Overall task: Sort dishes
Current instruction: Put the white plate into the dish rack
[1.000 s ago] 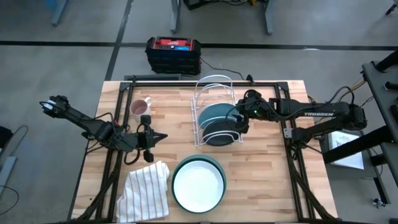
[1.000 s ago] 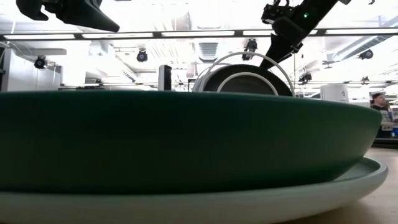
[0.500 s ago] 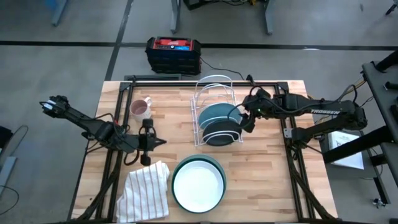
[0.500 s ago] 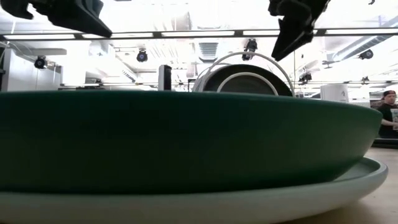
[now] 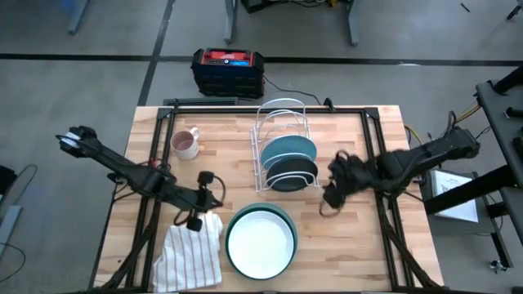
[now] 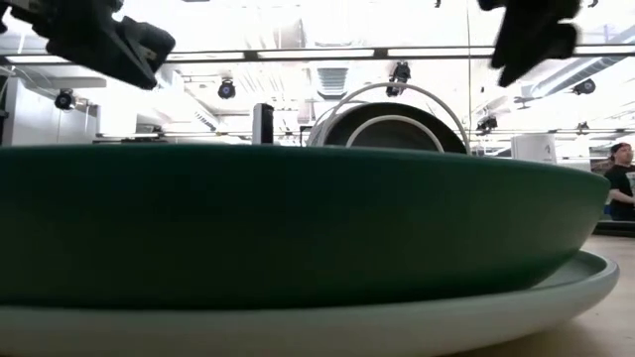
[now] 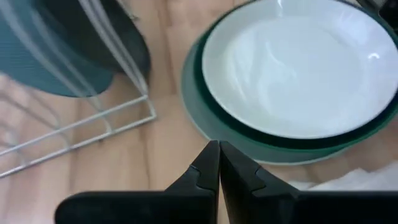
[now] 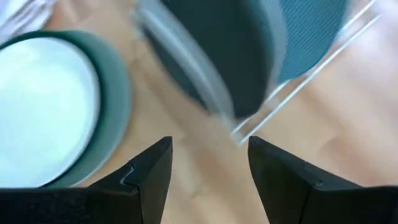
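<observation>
While both arms hang over the wooden desk (image 5: 359,245), the high view shows a wire rack (image 5: 282,147) near the middle, with a teal plate (image 5: 288,150) and a blackish plate (image 5: 294,173) standing on edge in it. At the front of the desk a white plate (image 5: 260,244) lies in a dark green plate (image 5: 282,216), and a white striped cloth (image 5: 189,255) lies just beside them. A pink mug (image 5: 185,144) stands near the back, left of the rack. The left tool (image 5: 198,214) hangs by the cloth, and the right tool (image 5: 331,194) hangs to the right of the rack, holding nothing. In the low view the dark green plate fills most of the picture, and the blackish plate (image 6: 389,131) stands in the rack behind it. Far off at the right edge stands a person (image 6: 621,178). In the left wrist view the left tool (image 7: 219,163) has its two fingers pressed together with nothing between them, above the edge of the green plate. In the right wrist view the right tool (image 8: 210,163) has its fingers wide apart and empty, over bare wood between the rack and the stacked plates.
</observation>
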Motion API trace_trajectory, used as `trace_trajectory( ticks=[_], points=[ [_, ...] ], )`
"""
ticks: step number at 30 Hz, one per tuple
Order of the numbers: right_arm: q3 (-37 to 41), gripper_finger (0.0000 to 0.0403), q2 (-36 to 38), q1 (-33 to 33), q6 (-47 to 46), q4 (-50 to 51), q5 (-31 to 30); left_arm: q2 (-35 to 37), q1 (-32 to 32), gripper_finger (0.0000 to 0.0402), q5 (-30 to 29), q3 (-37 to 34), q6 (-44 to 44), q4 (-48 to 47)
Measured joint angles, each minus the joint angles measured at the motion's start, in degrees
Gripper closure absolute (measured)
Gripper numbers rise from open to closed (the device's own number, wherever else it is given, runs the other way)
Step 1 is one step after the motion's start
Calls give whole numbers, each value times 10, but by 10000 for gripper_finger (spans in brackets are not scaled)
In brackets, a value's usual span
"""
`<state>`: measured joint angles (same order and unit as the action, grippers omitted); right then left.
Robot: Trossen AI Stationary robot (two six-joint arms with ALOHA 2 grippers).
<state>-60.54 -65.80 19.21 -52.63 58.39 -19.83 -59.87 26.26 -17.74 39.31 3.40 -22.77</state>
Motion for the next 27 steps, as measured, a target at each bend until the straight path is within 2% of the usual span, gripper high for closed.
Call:
trace_trajectory(
  ticks=[6,10,19,27],
  points=[
    [39,207,-18,143,-185,-59,-38,-88,23,401,6,1,-28,66],
    [62,208,-45,204,-265,-134,-77,-124,38,401,31,12,-37,91],
    [68,208,-163,226,-365,-258,-70,-194,60,401,73,13,-29,151],
    [23,208,-260,226,-399,-298,-38,-243,72,401,74,13,-27,168]
  ],
)
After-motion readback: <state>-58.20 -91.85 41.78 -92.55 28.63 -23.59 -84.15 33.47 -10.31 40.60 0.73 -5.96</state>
